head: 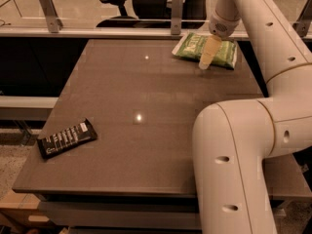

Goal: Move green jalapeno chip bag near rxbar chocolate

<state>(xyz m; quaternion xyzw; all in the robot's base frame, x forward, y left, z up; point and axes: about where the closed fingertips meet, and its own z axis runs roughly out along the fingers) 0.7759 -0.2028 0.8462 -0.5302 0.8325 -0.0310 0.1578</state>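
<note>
End effector (205, 61) hangs over the green jalapeno chip bag (190, 47) at the counter's (146, 96) far right corner, its tip at the bag's near edge; whether it is open or gripping cannot be told. The rxbar chocolate (67, 138) lies well apart, near the front left corner.

The white arm (229, 169) rises from the lower right, folds back at its elbow (287, 116), and extends to the far side. The gripper (205, 62) hangs at upper right, pointing downward, apparently tilted slightly left.
</note>
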